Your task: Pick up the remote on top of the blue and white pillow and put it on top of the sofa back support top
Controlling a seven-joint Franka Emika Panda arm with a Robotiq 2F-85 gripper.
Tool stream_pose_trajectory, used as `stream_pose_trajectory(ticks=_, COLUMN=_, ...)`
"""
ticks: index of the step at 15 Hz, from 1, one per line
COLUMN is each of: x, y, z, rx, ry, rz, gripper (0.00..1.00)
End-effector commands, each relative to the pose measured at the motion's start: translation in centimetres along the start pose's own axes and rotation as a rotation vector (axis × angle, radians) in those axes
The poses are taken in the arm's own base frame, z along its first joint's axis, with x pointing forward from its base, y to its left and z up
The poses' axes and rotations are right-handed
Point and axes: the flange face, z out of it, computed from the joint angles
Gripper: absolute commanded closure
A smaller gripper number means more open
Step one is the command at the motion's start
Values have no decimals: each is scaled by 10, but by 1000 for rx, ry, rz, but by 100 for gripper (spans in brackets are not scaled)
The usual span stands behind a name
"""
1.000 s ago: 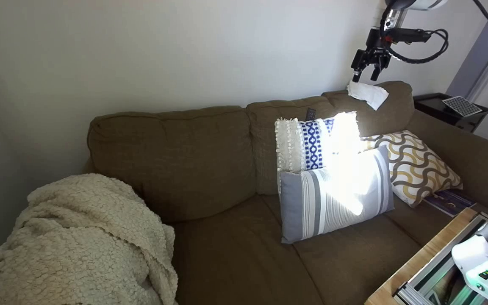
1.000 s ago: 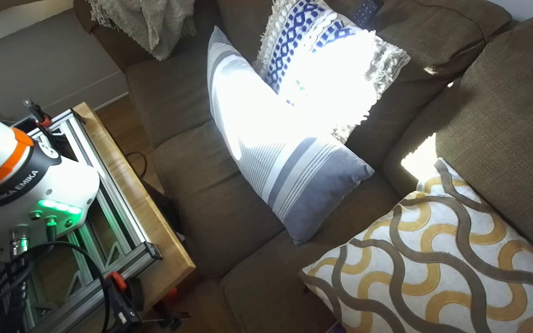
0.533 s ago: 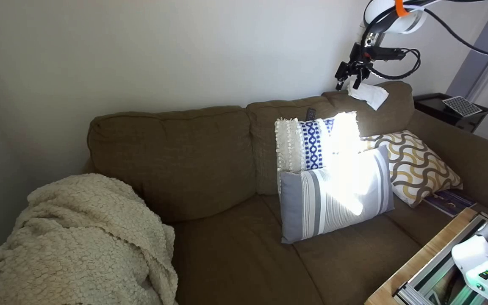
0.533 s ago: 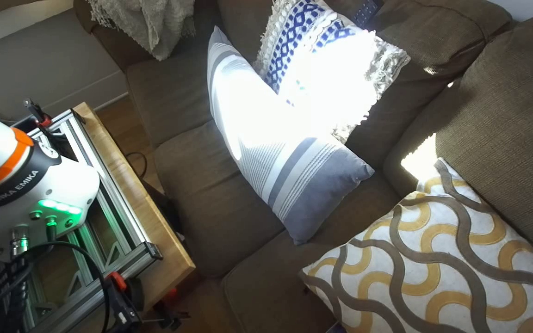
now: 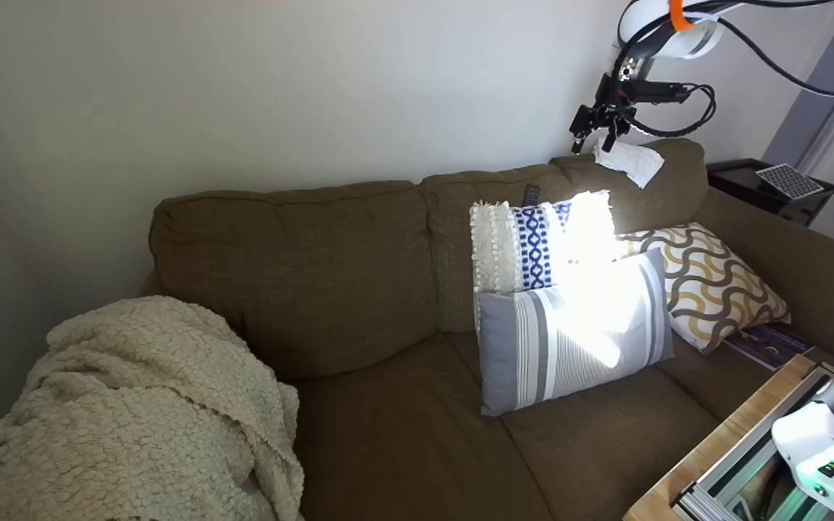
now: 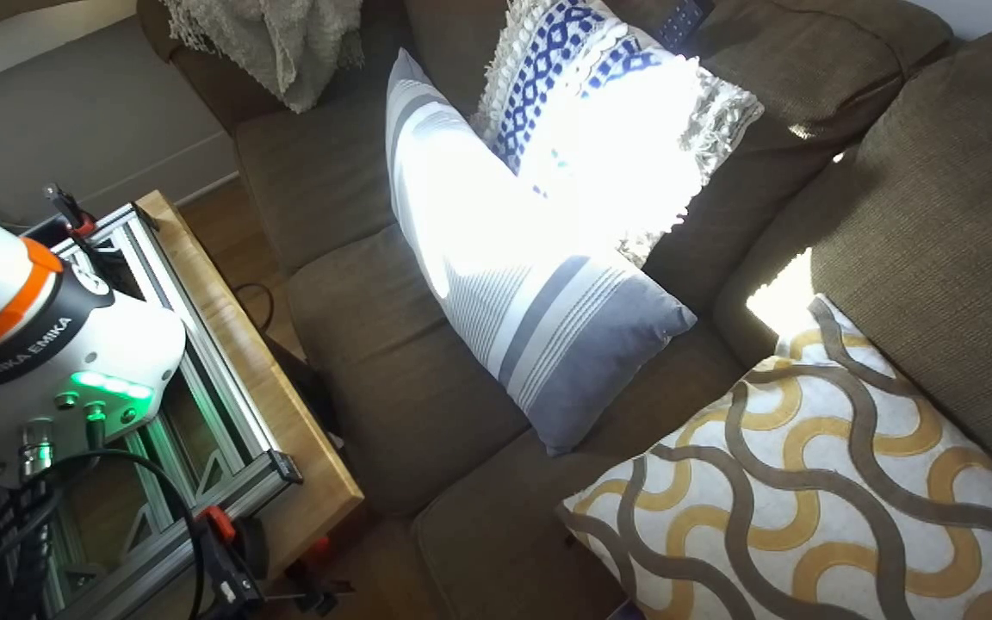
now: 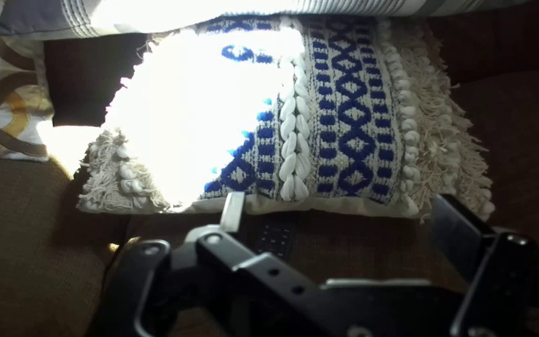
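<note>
1. Step in hand: approach to the remote, judged from the unloaded gripper. Pick-up is not yet done; placement follows it.
2. Gripper state: fingers spread wide, grasping nothing, apart from the remote.
3. Remote location: at the upper edge of the blue and white pillow, in front of the backrest cushion, as shown in both exterior views. Whether pillow, cushion or both carry its weight cannot be told.
4. Next move: shift sideways to centre the remote between the fingers. In the wrist view it lies off-centre, partly hidden by the finger at the left of that view. Then descend and close across the narrow width of the body.
5. Caution: the soft backing is likely to yield; a finger landing on the remote could push it down behind the pillow.
6. Subsequent move: lift, then lay the remote on the sofa back support top.
7. Remote appearance: slim, dark, tilted body with rows of small pale buttons facing the wrist camera. Its outline merges with the shaded fabric.
</note>
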Motion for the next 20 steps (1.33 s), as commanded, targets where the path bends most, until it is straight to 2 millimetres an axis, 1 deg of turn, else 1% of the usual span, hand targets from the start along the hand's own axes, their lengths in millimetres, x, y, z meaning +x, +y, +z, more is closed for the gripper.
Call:
stream_pose_trajectory(ticks=1, x=33, y=23, z=39, rx=-21, ry=-12, rz=181, gripper=0)
stream_pose_trajectory(ticks=4, x=60, y=38, z=73, rx=3, ry=15, rz=262, gripper=0)
stream_pose_trajectory(ticks=10, x=107, y=46, z=134, rx=42, ry=85, rz=337, gripper=0)
stream_pose_trajectory(ticks=15, x=128, y=48, z=177, rx=74, ry=99, rz=347, gripper=0)
stream_pose_trajectory(ticks=20, x=144, y=42, z=207, rx=103, ry=107, rz=296, gripper=0)
